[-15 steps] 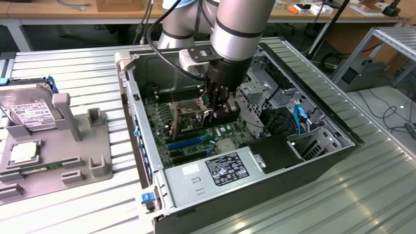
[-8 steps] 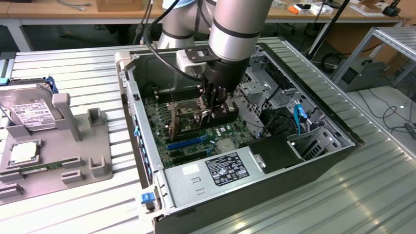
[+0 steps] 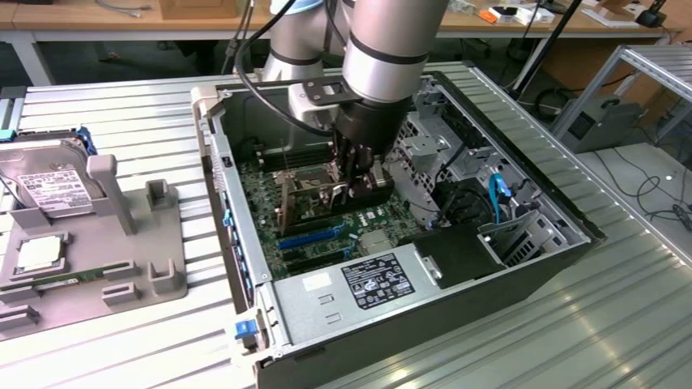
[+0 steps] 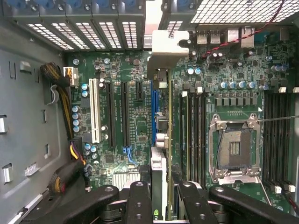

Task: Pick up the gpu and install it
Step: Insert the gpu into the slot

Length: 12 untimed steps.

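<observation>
Here the gpu stands on edge inside the open computer case, seen edge-on from the wrist view, its long axis running from the pincer straight toward the case's rear wall. Its pale metal bracket is the far end, up against the row of vented rear slot covers; the other end sits between the pincer's black fingers, which are clamped on the gpu from both flat sides. So the card lies directly ahead of the pincer, reaching away from it over the green motherboard.

Against the motherboard, the gpu's lower edge lines up with the blue expansion slot, between the black slots on one side and the memory sticks on the other. Whether the edge is already seated in that slot or only hovering just above it I cannot tell from this angle. The empty processor socket lies beyond the memory sticks, well apart from the card.

In the exterior view the arm reaches down into the case, and the pincer hangs just above the motherboard near its middle. On the ribbed metal surface, at the exterior view's left of the case, a grey fixture carries a hard drive.
</observation>
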Each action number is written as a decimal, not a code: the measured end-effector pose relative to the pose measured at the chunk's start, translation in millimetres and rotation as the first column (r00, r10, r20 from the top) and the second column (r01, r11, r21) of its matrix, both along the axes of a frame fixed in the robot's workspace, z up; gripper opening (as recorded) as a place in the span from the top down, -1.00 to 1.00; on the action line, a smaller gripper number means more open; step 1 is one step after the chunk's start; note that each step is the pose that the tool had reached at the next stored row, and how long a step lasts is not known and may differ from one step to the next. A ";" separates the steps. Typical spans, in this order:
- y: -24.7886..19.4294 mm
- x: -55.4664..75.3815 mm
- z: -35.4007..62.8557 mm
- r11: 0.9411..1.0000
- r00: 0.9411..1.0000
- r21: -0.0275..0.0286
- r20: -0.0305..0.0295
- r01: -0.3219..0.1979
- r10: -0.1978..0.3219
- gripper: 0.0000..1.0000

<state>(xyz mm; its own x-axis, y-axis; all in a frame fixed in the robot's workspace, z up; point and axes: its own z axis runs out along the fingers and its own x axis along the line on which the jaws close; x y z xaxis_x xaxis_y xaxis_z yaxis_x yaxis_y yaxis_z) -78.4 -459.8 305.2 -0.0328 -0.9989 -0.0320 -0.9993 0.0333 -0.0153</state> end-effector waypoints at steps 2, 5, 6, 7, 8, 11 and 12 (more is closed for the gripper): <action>0.0 -0.4 -0.1 1.000 1.000 0.000 0.000 0.000 0.000 0.46; 0.0 -1.2 -0.2 1.000 1.000 0.000 0.000 0.000 0.000 0.46; 0.0 -1.7 -0.3 1.000 1.000 0.000 0.000 0.000 0.000 0.46; 0.0 -2.3 -0.4 1.000 1.000 0.000 0.000 0.000 0.000 0.46; 0.0 -2.7 -0.5 1.000 1.000 0.000 0.000 0.000 0.000 0.46; 0.0 -3.9 -0.8 1.000 1.000 0.000 0.000 0.000 0.000 0.46; 0.0 -4.5 -1.0 1.000 1.000 0.000 0.000 0.000 0.000 0.46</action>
<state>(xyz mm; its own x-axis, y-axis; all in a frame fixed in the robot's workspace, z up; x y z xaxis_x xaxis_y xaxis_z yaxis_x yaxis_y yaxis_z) -82.9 -459.8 304.2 -0.0328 -0.9990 -0.0318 -0.9993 0.0333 -0.0152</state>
